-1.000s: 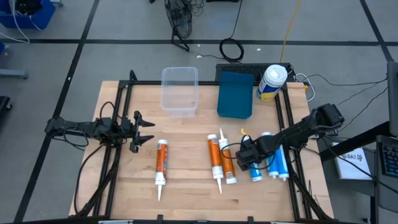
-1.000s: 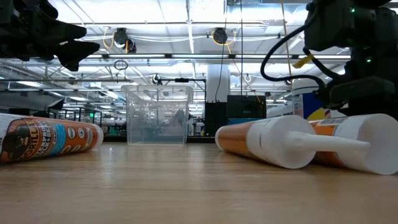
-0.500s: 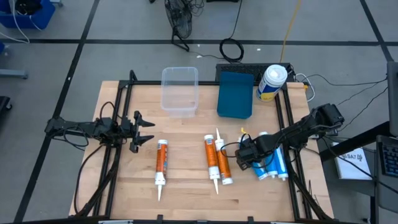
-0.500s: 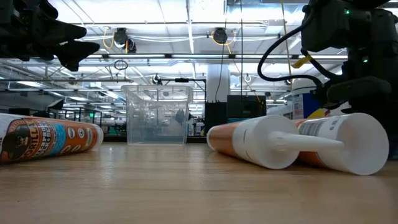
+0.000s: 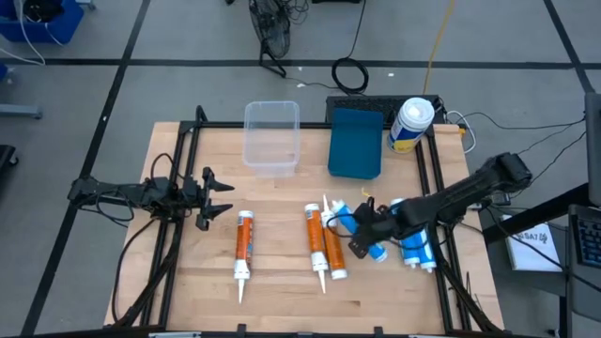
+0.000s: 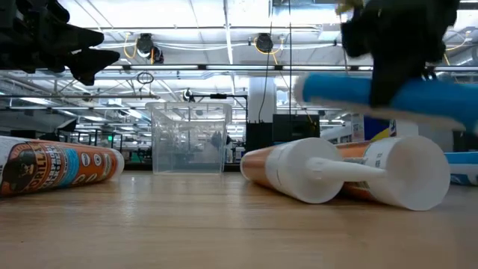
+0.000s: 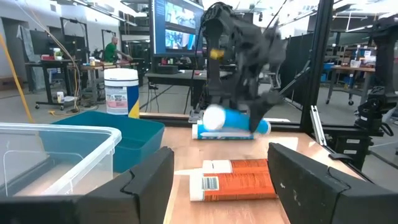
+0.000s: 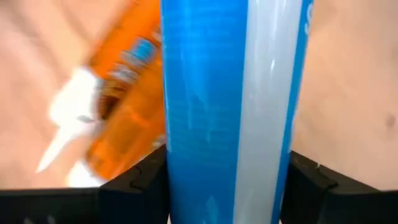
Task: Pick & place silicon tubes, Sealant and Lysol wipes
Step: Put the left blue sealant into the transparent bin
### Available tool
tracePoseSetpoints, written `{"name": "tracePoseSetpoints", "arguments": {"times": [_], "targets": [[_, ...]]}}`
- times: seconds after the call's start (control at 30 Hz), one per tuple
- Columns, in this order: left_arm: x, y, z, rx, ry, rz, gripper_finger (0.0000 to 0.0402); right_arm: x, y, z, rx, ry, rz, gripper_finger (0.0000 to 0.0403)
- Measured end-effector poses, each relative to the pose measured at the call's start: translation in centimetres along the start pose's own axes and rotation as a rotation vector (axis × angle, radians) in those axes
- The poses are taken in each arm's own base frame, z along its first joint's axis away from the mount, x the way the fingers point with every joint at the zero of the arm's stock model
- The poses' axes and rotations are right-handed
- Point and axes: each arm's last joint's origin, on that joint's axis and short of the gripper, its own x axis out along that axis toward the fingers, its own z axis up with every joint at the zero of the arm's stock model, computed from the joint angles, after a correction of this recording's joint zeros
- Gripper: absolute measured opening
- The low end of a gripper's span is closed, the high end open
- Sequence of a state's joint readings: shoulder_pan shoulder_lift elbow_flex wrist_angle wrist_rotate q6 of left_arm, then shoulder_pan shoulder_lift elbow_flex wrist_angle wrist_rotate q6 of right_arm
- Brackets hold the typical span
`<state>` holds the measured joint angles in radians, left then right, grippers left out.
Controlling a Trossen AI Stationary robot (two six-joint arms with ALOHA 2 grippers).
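Observation:
My right gripper (image 5: pixel 366 235) is shut on a blue silicone tube (image 5: pixel 346 222) and holds it above the table, just right of two orange tubes (image 5: pixel 322 246) that lie side by side on their long sides. A third orange tube (image 5: pixel 244 246) lies further left. More blue tubes (image 5: pixel 416 249) lie at the right edge under my right arm. The Lysol wipes (image 5: pixel 411 122) stand upright at the far right corner. My left gripper (image 5: pixel 221 197) hovers open at the table's left, holding nothing. My right gripper pinches the blue tube's body (image 8: pixel 177 168) between its two fingers (image 8: pixel 134 186), about mid-length. The fingers come from above and lie across the tube. The tube (image 6: pixel 388 93) hangs nearly level, clear of the table and of the orange tubes.
A clear plastic box (image 5: pixel 271 136) and a blue bin (image 5: pixel 356 141) stand at the far edge. Black frame rails (image 5: pixel 178 235) run along the table's left and right sides. Bare wood lies between the left orange tube and the pair.
My right gripper has shut on a blue tube at the table's right, lifted it clear and carried it toward the left, turning it about. The two orange tubes have slid a little toward the table's left.

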<state>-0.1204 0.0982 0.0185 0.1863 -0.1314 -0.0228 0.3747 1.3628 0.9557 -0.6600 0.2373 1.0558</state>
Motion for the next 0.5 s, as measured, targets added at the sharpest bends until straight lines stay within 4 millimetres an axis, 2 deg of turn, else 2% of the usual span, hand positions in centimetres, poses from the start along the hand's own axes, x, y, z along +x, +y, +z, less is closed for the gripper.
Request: {"name": "tracePoseSetpoints", "arguments": {"times": [0.13, 0.2, 0.33, 0.5], "targets": [[0.0, 0.0, 0.0, 0.0, 0.001, 0.0, 0.0255, -3.7, 1.0, 1.2, -0.185, -0.261, 0.095, 0.0201], [0.0, 0.0, 0.0, 0.0, 0.001, 0.0, 0.0255, -4.5, 1.1, 1.6, -0.292, -0.404, 0.095, 0.0201], [0.0, 0.0, 0.0, 0.0, 0.001, 0.0, 0.0255, -4.1, 1.3, 1.9, -0.519, -0.632, 0.1, 0.0201], [0.0, 0.0, 0.0, 0.0, 0.002, 0.0, 0.0255, -2.0, 0.9, 1.9, -0.716, -0.863, 0.161, 0.0201]]}}
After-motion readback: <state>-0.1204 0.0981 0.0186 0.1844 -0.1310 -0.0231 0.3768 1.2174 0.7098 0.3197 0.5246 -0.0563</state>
